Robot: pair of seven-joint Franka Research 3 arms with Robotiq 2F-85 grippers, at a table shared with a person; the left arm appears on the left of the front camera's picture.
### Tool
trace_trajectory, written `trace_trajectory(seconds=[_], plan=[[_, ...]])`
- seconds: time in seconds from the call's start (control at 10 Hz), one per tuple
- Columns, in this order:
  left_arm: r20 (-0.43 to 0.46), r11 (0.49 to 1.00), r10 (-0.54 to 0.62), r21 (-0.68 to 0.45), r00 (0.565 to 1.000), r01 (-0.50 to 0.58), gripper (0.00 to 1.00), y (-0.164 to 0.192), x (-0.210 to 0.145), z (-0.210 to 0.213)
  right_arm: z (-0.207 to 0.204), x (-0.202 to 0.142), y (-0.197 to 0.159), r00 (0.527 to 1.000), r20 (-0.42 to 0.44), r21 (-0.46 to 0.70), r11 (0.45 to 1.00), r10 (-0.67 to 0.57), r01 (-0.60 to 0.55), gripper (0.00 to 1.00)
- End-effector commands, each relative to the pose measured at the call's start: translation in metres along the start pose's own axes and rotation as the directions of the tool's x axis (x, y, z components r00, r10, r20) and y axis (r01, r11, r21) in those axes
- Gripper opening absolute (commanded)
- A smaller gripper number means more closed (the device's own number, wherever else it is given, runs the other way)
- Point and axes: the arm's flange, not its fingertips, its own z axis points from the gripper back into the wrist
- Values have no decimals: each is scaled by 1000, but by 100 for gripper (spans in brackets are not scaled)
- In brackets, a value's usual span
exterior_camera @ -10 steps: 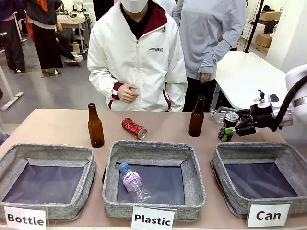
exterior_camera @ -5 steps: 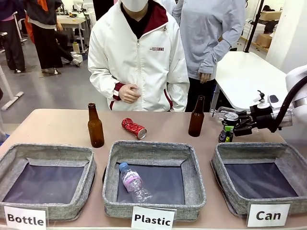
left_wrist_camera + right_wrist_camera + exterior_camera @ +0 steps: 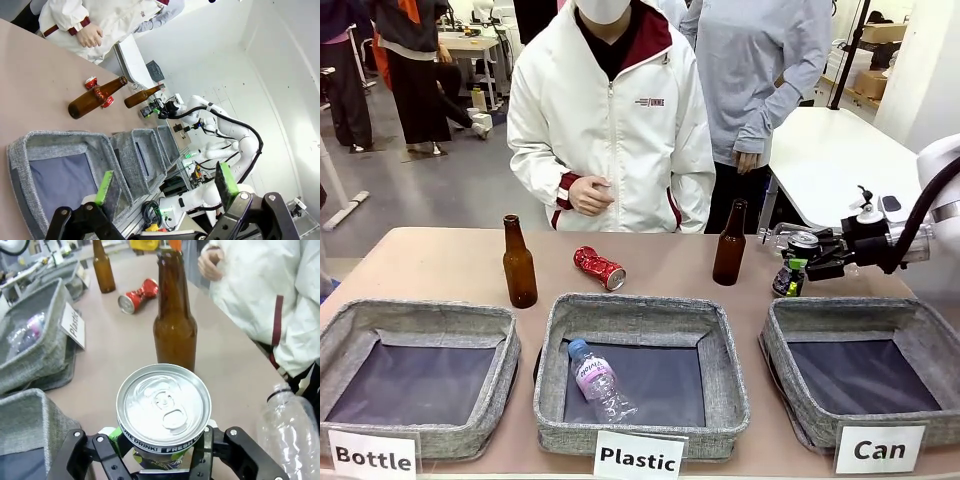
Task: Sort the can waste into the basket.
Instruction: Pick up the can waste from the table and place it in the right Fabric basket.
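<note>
Right gripper (image 3: 801,263) fingers clamp narrow on the crushed black and silver can with yellow-green marks (image 3: 793,268), gripped at its sides just under the silver top (image 3: 163,407). The can is upright, just behind the far left corner of the grey woven basket labelled Can (image 3: 860,312), near an upright brown glass bottle (image 3: 729,245). Can't tell if it touches the table. The shiny red crushed can (image 3: 599,267) lies on the table behind the Plastic basket (image 3: 640,308). Left gripper (image 3: 165,176) fingers are spread wide, holding nothing.
</note>
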Motion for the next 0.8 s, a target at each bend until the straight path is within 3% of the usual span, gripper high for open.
trace_trajectory(seconds=[0.0,0.2,0.4,0.5,0.6,0.7], plan=[[5,1000,-10,5,1000,10,100,-1,0,1,26,37,15,996,82,11,999,35,-37,0],[5,1000,-10,5,1000,10,100,-1,0,1,75,94,53,982,142,15,991,126,-130,0],[5,1000,-10,5,1000,10,100,-1,0,1,113,133,88,967,176,106,973,183,-204,0],[5,1000,-10,5,1000,10,100,-1,0,1,126,143,109,979,99,208,959,176,-193,0],[5,1000,-10,5,1000,10,100,-1,0,1,134,146,132,972,-52,273,939,230,-207,0],[5,1000,-10,5,1000,10,100,-1,0,1,143,146,154,938,-182,349,911,295,-219,0]])
